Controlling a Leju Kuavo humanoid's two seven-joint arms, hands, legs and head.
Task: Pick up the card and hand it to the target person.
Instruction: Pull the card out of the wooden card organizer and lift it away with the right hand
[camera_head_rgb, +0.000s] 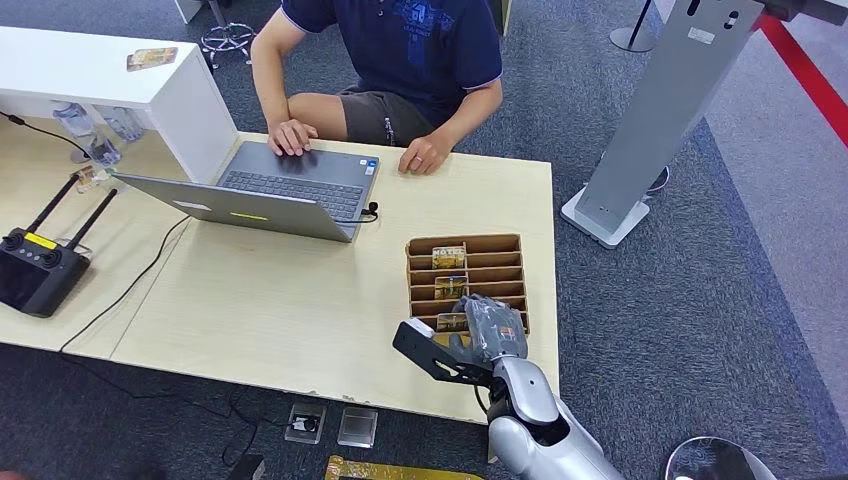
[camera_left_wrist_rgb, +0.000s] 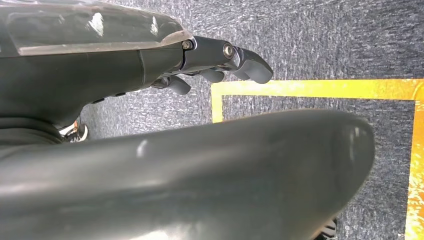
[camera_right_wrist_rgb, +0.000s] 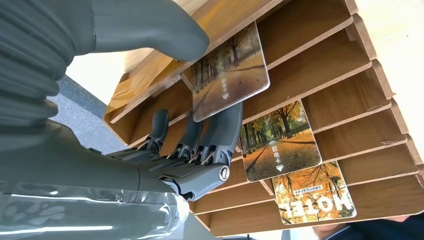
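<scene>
Card (camera_right_wrist_rgb: 227, 75) standing in the slotted wooden holder (camera_head_rgb: 505, 243) on the table (camera_head_rgb: 300, 310), nearest the right hand (camera_right_wrist_rgb: 165, 150); right wrist view alone showing dark fingers (camera_right_wrist_rgb: 222, 132) touching its lower edge, thumb above, grasp impossible to tell. Two more cards beyond. Laptop (camera_head_rgb: 285, 190) and a seated person (camera_head_rgb: 400, 60) across. Left hand (camera_left_wrist_rgb: 215, 62) hanging over carpet, fingers curled, holding nothing.

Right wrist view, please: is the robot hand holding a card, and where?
Cannot be told: the right robot hand has its fingers behind the nearest card's lower edge.
</scene>
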